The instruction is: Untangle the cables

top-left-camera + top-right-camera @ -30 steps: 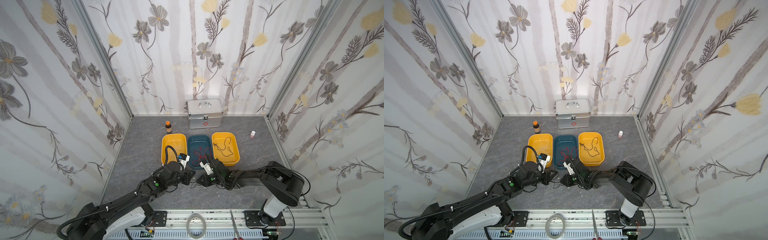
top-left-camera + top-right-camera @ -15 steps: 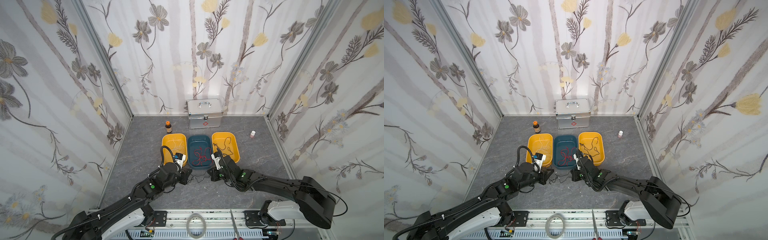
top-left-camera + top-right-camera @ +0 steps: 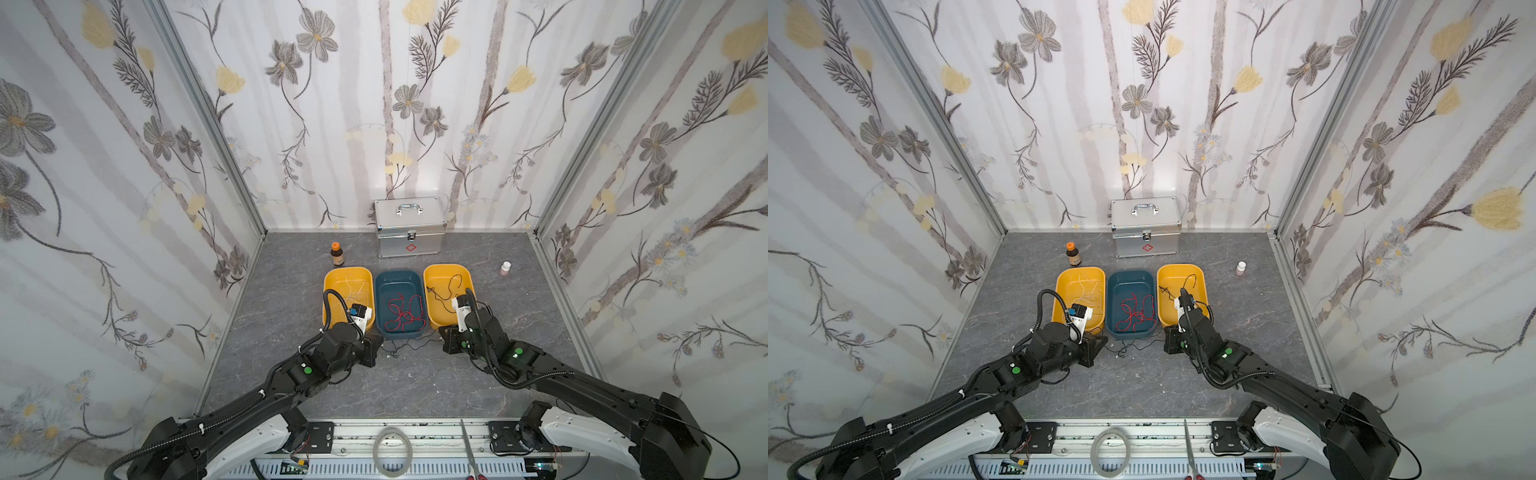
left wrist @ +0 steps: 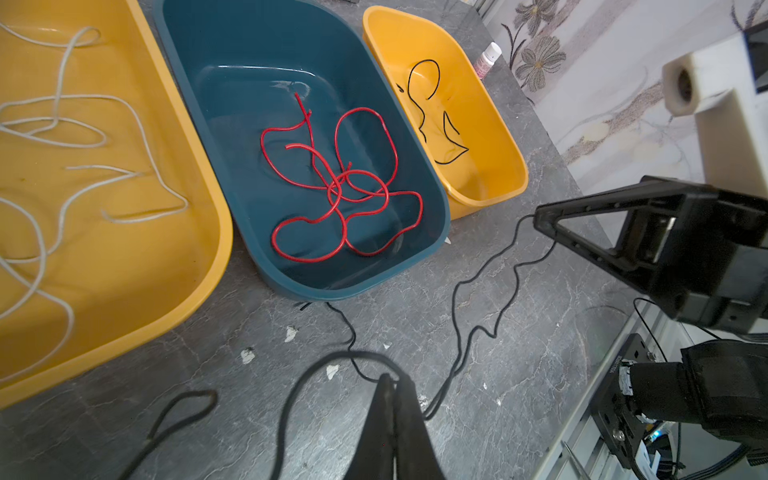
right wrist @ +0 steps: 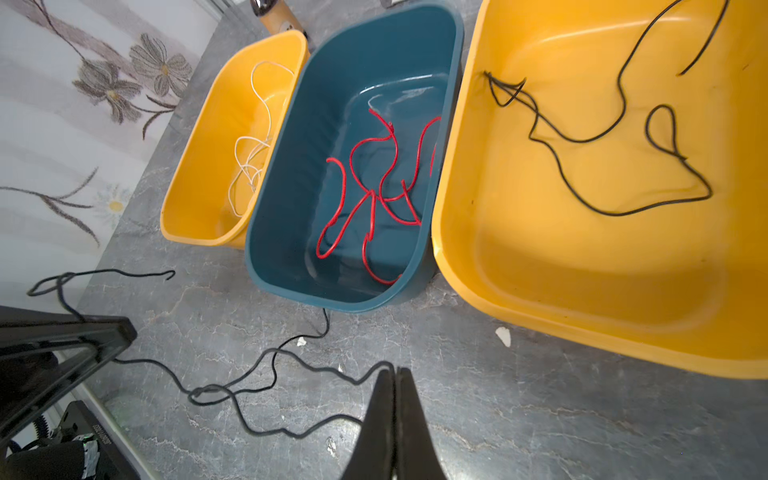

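Wrist views: black cable (image 4: 486,266), thin and kinked across the counter (image 4: 540,374), is clamped by left tool (image 4: 392,376) and right tool (image 5: 395,370).

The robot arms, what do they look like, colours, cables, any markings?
Both the left arm and the right arm are black with white base sections. Each carries a round green mark, a ribbed black hose at the wrist and a white camera block. The left tool and the right tool end in slim black triangular fingers.
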